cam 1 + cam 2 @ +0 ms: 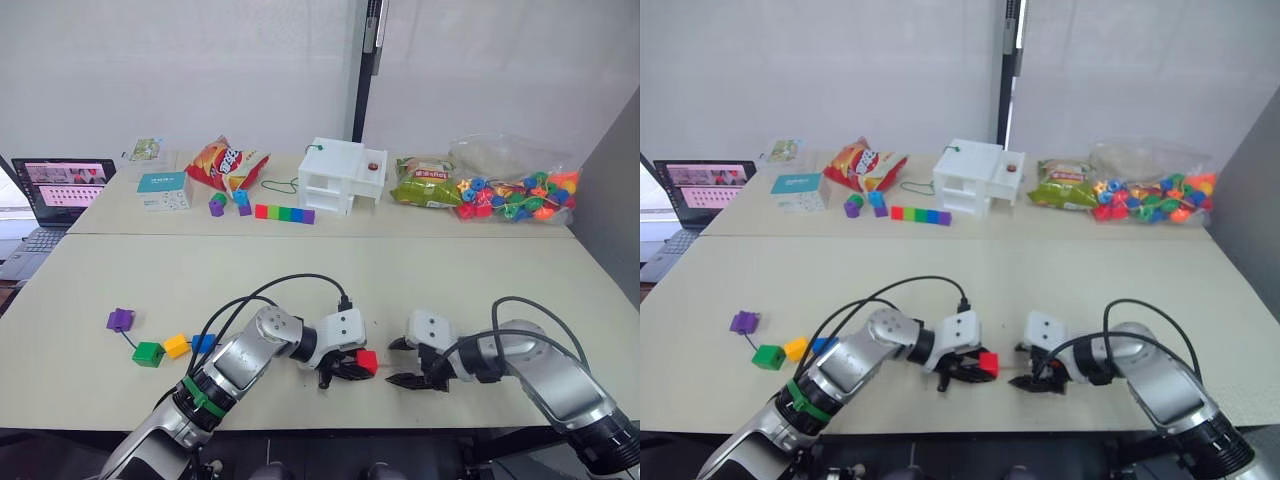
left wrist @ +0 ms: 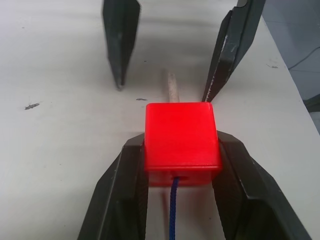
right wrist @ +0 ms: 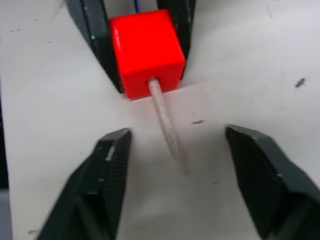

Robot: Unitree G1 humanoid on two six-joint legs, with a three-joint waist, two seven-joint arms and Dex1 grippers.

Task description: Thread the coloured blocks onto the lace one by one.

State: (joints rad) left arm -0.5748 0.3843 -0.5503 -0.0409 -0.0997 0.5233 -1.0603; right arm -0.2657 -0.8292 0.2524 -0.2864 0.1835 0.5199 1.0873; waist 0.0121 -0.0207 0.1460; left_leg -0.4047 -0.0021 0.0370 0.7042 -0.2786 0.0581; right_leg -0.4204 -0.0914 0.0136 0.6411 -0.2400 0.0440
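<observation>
My left gripper [image 1: 355, 368] is shut on the red block [image 1: 367, 361] just above the table [image 1: 400, 280], near its front edge. The lace runs through that block: its dark-blue string [image 2: 173, 210] enters one face and its pale stiff tip [image 3: 165, 117] sticks out of the other. My right gripper [image 1: 392, 362] is open and faces the block, one finger on each side of the pale tip without touching it. To the left lie the purple [image 1: 121, 319], green [image 1: 148, 353], yellow [image 1: 176, 345] and blue [image 1: 203, 342] blocks, with a thin dark string between purple and green.
Beyond the table's left edge is a laptop; on the far table stand a teal box [image 1: 163, 188], a red snack bag [image 1: 226, 162], a joined rainbow bar [image 1: 285, 213], a white toy house [image 1: 340, 175], a green packet [image 1: 425, 185] and a clear bag of beads [image 1: 515, 195].
</observation>
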